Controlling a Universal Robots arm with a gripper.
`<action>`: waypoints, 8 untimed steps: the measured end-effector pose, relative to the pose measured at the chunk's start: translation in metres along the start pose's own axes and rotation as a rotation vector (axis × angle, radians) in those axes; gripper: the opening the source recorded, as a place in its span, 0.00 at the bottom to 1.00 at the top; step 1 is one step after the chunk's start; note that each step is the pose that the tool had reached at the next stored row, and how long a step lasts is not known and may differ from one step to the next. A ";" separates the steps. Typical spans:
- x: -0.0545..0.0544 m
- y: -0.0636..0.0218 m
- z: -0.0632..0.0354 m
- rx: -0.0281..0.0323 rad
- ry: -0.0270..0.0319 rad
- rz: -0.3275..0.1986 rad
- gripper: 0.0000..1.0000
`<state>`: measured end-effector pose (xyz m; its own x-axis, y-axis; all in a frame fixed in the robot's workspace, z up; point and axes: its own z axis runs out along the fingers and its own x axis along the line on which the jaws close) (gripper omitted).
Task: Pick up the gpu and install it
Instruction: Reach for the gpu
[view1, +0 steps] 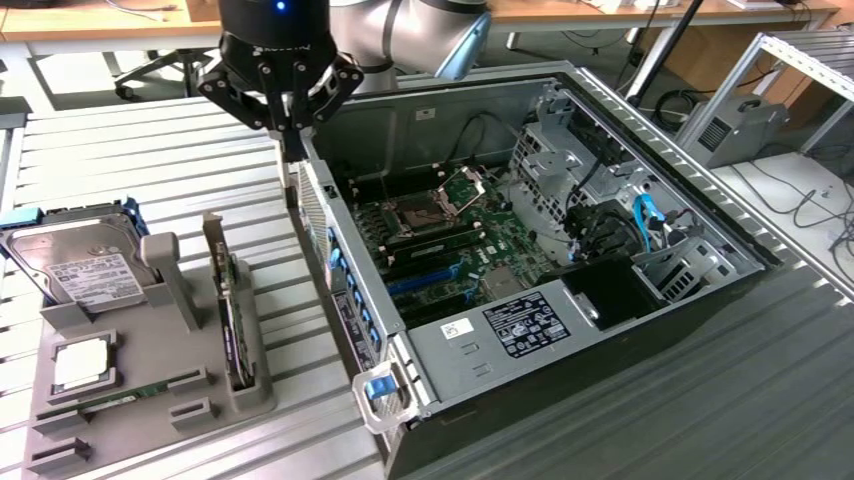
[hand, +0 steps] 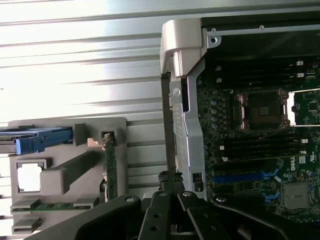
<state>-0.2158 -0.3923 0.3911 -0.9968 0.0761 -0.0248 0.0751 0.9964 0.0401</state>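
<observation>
The gpu (view1: 235, 318) stands on edge in a slot of the grey holder (view1: 160, 290) at the exterior view's left, dark with a silver bracket at its far end. In the wrist view the gpu (hand: 111, 167) is a thin green strip in the holder (hand: 65, 172). My gripper (view1: 288, 128) hangs above the far end of the open computer case's left wall, up and to the exterior view's right of the gpu. Its fingers (hand: 170, 178) are shut with nothing between them, over the case's edge.
The holder also carries a silver hard drive (view1: 83, 268) in a blue caddy (hand: 40, 141), a CPU (view1: 83, 362) and a RAM stick (view1: 123, 398). The motherboard (view1: 447, 245) lies exposed inside the case. Ribbed metal table all around; desks and cables behind.
</observation>
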 end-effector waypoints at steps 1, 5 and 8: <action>0.001 -0.0001 0.0000 0.0000 0.0000 0.000 0.11; 0.003 -0.0002 0.0000 0.0000 -0.0001 0.000 0.11; 0.004 -0.0003 -0.0001 -0.0001 -0.0001 0.000 0.11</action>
<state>-0.2202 -0.3923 0.3910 -0.9968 0.0761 -0.0248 0.0751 0.9964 0.0402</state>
